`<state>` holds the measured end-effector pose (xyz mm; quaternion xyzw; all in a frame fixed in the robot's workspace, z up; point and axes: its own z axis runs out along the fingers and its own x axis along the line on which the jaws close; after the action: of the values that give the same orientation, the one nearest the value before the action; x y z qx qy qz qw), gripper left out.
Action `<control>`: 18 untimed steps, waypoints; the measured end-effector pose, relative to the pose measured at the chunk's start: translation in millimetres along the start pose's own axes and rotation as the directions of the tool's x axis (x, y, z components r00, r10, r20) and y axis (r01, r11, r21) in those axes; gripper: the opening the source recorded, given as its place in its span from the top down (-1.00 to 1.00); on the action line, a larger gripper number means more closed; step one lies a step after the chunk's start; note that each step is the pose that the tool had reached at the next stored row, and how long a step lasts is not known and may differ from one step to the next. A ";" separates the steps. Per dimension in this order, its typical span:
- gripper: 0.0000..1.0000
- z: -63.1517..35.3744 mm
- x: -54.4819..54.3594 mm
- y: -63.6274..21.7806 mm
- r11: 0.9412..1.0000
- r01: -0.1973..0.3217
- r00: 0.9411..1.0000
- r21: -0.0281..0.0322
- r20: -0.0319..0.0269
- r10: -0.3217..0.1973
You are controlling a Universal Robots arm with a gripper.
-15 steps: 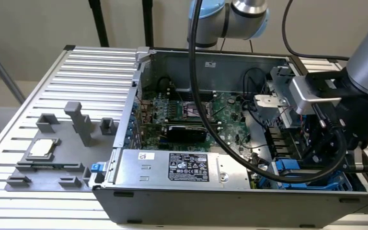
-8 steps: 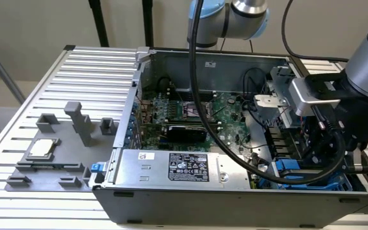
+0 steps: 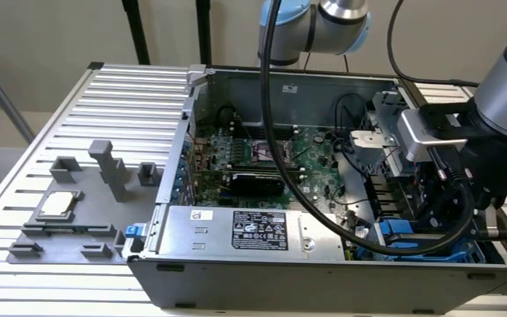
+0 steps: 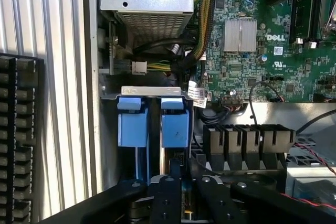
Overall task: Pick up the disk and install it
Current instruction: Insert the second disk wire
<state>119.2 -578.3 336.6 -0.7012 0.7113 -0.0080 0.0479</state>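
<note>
Starting at the black fingers (image 4: 181,192), we see them reaching down into the drive bay at the corner of the open grey computer case (image 3: 174,218), but whether they are wide, narrow or clamped on anything we cannot tell — their tips are hidden low among the black linkages. Just in front of them stand two bright blue plastic carrier tabs side by side; the one nearest the fingers (image 4: 175,121) appears to belong to the disk (image 4: 177,161), the flat drive standing on edge in its blue frame, whose thin metal edge runs down from the tab toward the fingers. We judge it already seated, or nearly so, in the bay, since it sits upright and level with its neighbour (image 4: 132,124). In the exterior view the blue carriers (image 3: 403,234) show at the case's corner toward that view's right, beneath the arm's wrist.

Outward from there: one green motherboard (image 4: 262,40) with a ribbed silver heatsink (image 4: 240,34), one row of four black slotted clips (image 4: 247,142), and one grey power-supply box with a black label (image 3: 236,231) along the near wall. The case lies on its side so the bay opens upward to the arm. On the slatted white desk (image 3: 77,105) sits one grey fixture tray (image 3: 68,228) holding one small square silver chip (image 3: 58,203).
</note>
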 end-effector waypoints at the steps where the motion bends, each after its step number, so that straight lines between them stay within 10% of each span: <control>1: -1.00 -1.1 -0.1 -0.1 1.000 0.000 1.000 0.000 0.000 0.000; 18: -1.00 -19.2 -0.9 14.6 1.000 0.000 1.000 0.011 0.002 0.000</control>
<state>103.1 -578.2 354.6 -0.7011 0.7111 -0.0110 0.0525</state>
